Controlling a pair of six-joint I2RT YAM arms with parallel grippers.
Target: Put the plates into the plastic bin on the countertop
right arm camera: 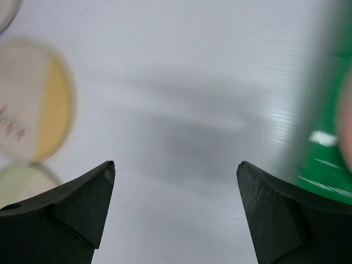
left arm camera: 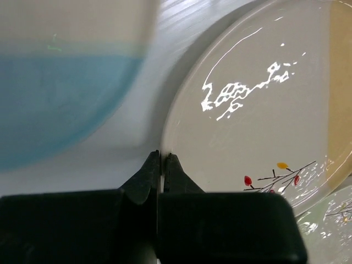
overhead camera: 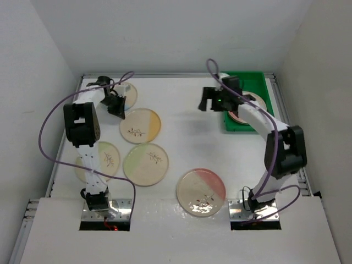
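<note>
- Left gripper (overhead camera: 115, 103): I read it as closed. In the left wrist view the two fingers (left arm camera: 151, 173) meet with hardly a gap between them.
- The tips sit right at the rim of the yellow-segment plate (overhead camera: 141, 125). I cannot tell whether that rim is pinched between them or only lies just beyond them.
- Seen from the top, the left gripper is at the far left of the table (overhead camera: 181, 110). It lies between the blue-segment plate (overhead camera: 130, 93) and the yellow-segment plate.
- Right gripper (overhead camera: 209, 99): open, with nothing between the fingers. The right wrist view is blurred, but it shows the fingers spread wide over bare table.
- The right gripper is just left of the plastic bin (overhead camera: 263, 82).
- Plastic bin: it stands at the far right corner of the table. One plate (overhead camera: 257, 102) lies inside it, partly covered by the right arm.
- Plates outside the bin, all flat on the table:
- The blue-segment plate is at the far left, partly hidden by the left gripper.
- The yellow-segment plate is just near of it.
- The green-segment plate (overhead camera: 145, 164) is nearer again, close beside the yellow-segment plate.
- A further plate (overhead camera: 110, 159) lies left of the green one, partly under the left arm.
- The pink-segment plate (overhead camera: 201, 191) lies near the centre, well apart from the others.
</note>
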